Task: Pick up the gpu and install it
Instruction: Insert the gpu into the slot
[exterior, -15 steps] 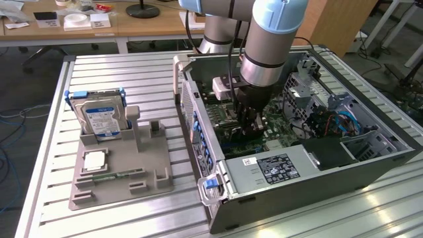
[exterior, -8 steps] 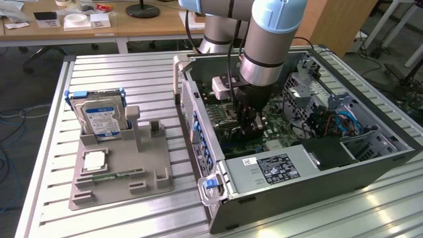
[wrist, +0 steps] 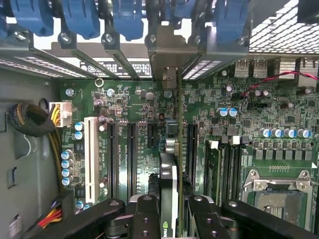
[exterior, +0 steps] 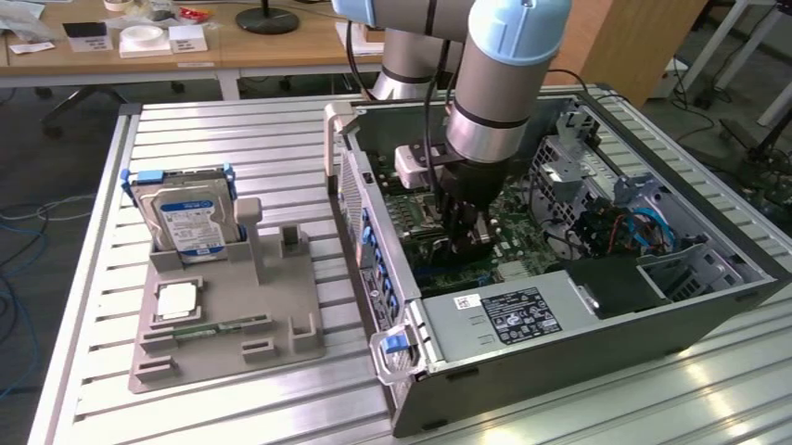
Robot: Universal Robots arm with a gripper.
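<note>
In the wrist view the gpu [wrist: 169, 172] stands edge-on as a thin dark card. Its silvery bracket [wrist: 167, 55] sits at the rear wall's slot openings among the blue latches [wrist: 82, 17]. My gripper [wrist: 169, 211] is shut on the card, one black finger [wrist: 145, 211] on each side. The card's lower edge is down among the motherboard's long expansion slots [wrist: 132, 149]; I cannot tell whether it is seated. In the exterior view my gripper [exterior: 470, 236] reaches straight down into the open computer case [exterior: 557, 324], close over the motherboard [exterior: 427, 209].
A grey fixture plate [exterior: 223, 324] at the exterior view's left holds a silver hard drive [exterior: 185, 218], a square chip [exterior: 177, 297] and a green memory stick [exterior: 204, 326]. Inside the case are cables [exterior: 625, 227], a CPU socket [wrist: 276, 199] and a power connector [wrist: 57, 114].
</note>
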